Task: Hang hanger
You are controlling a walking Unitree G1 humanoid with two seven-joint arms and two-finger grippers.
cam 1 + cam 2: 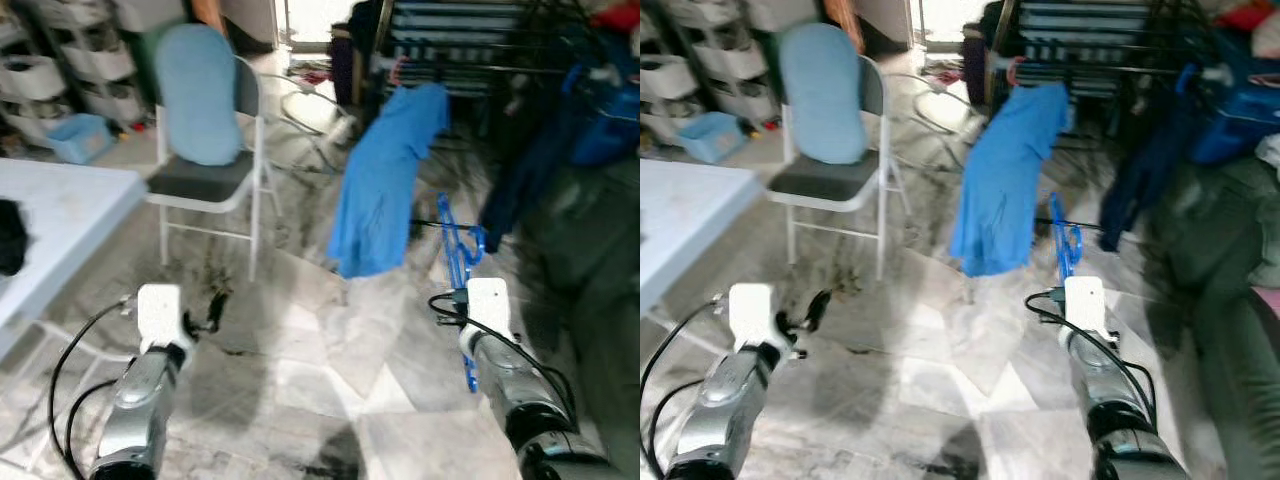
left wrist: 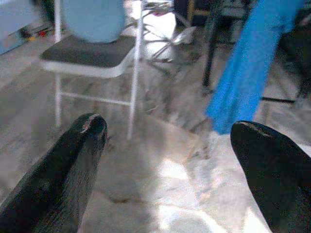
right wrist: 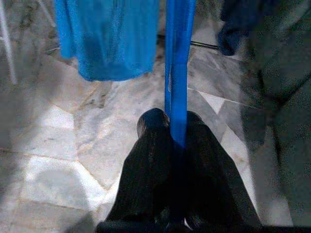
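A blue plastic hanger (image 1: 459,245) sticks up and forward from my right gripper (image 3: 170,121), which is shut on its lower bar (image 3: 177,73). The hanger is held low over the marble floor, just right of a blue shirt (image 1: 385,180) that droops from a dark clothes rack (image 1: 460,50) at the back. My left gripper (image 2: 170,126) is open with nothing between its fingers, low over the floor on the left (image 1: 208,315), pointing toward the folding chair (image 1: 205,185).
The folding chair carries a light blue cushion (image 1: 200,95). A white table (image 1: 50,215) juts in at the left. Dark blue clothes (image 1: 530,170) and a green fabric heap (image 1: 1230,250) lie on the right. Storage shelves (image 1: 60,60) and cables (image 1: 300,110) are behind.
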